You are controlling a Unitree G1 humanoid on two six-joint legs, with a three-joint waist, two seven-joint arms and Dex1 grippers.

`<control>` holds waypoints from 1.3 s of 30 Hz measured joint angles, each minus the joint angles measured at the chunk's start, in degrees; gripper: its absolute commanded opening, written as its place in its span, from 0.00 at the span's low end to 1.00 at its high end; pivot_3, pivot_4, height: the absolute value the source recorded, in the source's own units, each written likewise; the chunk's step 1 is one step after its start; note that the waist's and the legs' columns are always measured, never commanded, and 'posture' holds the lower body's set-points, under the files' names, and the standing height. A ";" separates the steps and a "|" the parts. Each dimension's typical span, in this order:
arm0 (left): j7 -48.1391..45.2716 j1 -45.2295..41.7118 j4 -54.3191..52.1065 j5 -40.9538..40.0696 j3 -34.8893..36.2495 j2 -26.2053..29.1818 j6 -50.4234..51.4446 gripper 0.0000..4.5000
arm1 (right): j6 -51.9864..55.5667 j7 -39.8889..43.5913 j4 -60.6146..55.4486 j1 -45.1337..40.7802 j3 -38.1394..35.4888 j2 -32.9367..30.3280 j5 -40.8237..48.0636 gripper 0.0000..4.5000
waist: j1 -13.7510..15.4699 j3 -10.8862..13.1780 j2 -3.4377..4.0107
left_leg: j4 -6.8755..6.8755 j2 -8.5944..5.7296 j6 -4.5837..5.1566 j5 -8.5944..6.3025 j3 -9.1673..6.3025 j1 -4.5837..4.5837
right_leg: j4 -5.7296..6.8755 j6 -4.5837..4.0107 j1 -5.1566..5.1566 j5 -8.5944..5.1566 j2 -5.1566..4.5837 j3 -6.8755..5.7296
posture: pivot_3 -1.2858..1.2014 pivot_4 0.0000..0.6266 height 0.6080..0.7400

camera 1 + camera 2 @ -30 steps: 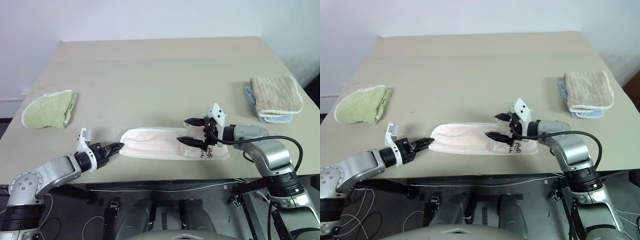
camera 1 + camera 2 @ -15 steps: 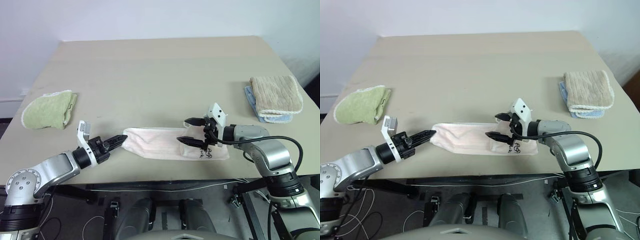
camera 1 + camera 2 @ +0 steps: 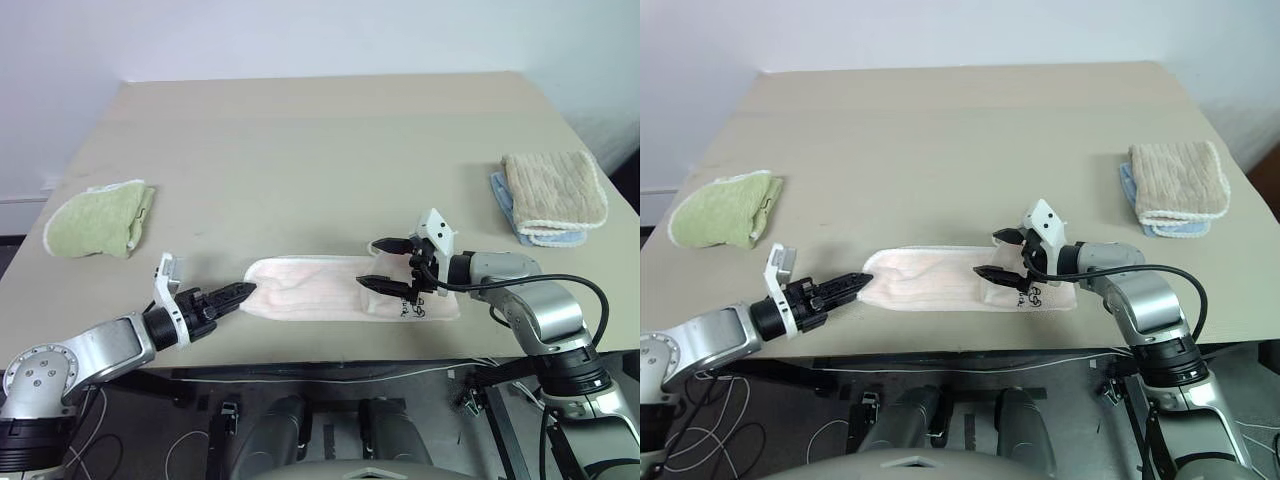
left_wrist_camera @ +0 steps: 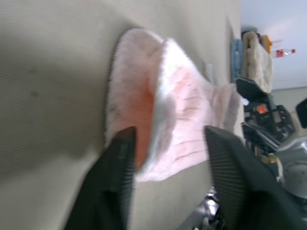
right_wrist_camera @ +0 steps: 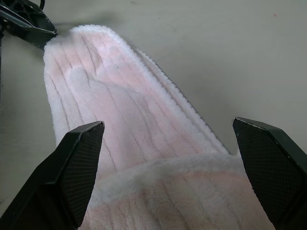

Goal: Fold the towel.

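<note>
The long pale pink towel [image 3: 345, 288] at lower centre is soft, fluffy ribbed terry with a whitish stitched edge. The beige tabletop [image 3: 320, 150] looks matt and smooth. At left the light green towel [image 3: 98, 218] is nubbly terry; at right the beige ribbed towel [image 3: 553, 192] looks plush.

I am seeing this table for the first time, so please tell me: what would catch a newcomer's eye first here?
First, the long pale pink terry towel, folded into a strip at the near edge of the beige table, with the open left gripper at its left end and the open right gripper above its right part. Next, a folded light green towel at the left edge and a beige ribbed towel at the right edge.
</note>
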 measured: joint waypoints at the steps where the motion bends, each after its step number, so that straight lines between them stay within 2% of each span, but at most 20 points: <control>1: 0.25 0.54 0.02 -0.22 0.38 0.11 -0.03 0.81 | -0.06 0.02 0.01 0.00 0.00 -0.03 -0.18 1.00 | -0.02 0.00 0.00 | -0.01 0.01 0.00 0.00 0.02 0.00 | 0.01 0.00 0.00 0.00 0.00 0.01 | 0.52 0.24 1.00; 3: 1.09 2.18 -0.09 -1.83 1.02 0.84 -0.15 0.96 | -0.13 0.10 0.03 -0.01 0.04 -0.05 -0.27 1.00 | -0.03 0.00 0.00 | -0.04 0.02 0.00 0.00 0.02 0.00 | 0.01 0.00 -0.01 0.00 0.01 0.02 | 0.52 0.24 1.00; 4: 1.17 2.64 -0.34 -2.59 1.32 1.09 -0.16 0.99 | -0.14 0.13 0.07 -0.01 0.05 -0.06 -0.32 1.00 | 0.00 0.00 0.00 | -0.04 0.02 0.00 0.00 0.02 0.00 | 0.01 0.00 -0.01 0.00 0.01 0.02 | 0.52 0.24 1.00; 11: 2.47 5.69 -1.17 -5.61 2.96 1.62 -0.05 0.99 | -1.41 0.53 1.30 -0.03 0.91 0.34 -1.55 1.00 | 0.05 0.00 0.00 | -0.05 0.03 0.00 0.00 0.06 0.02 | 0.00 0.00 -0.04 -0.01 0.01 0.06 | 0.52 0.24 1.00; 23: 4.89 2.11 1.38 -6.03 2.78 -4.50 1.81 0.99 | -2.50 0.52 1.80 0.00 1.23 0.62 -2.47 1.00 | 0.86 -0.02 0.02 | 0.04 0.00 0.01 0.00 0.08 0.12 | -0.01 -0.01 0.09 -0.01 -0.04 0.03 | 0.52 0.24 1.00; 27: 5.05 -0.32 1.64 -5.99 -0.02 -8.09 2.96 0.99 | -2.50 0.14 1.74 0.37 1.23 0.65 -2.48 1.00 | 1.72 -0.01 0.00 | 0.04 0.00 0.01 0.00 0.08 0.10 | -0.02 -0.01 0.06 0.00 -0.03 0.02 | 0.52 0.24 1.00; 34: 7.88 -2.35 1.93 -6.08 -1.12 -10.95 2.83 0.99 | -2.37 -0.37 0.84 1.10 0.51 0.55 -1.70 1.00 | 1.66 -0.02 0.01 | 0.03 0.01 0.01 0.00 0.09 0.10 | 0.00 0.00 0.05 0.00 -0.02 0.03 | 0.52 0.24 1.00; 39: 8.77 -2.36 2.04 -6.23 -0.70 -11.51 2.81 0.99 | -1.45 2.66 -1.83 1.17 -1.10 -2.68 0.89 1.00 | 1.65 -0.02 0.00 | 0.05 0.01 0.01 0.00 0.09 0.10 | -0.02 0.00 0.08 0.00 -0.03 0.04 | 0.52 0.24 1.00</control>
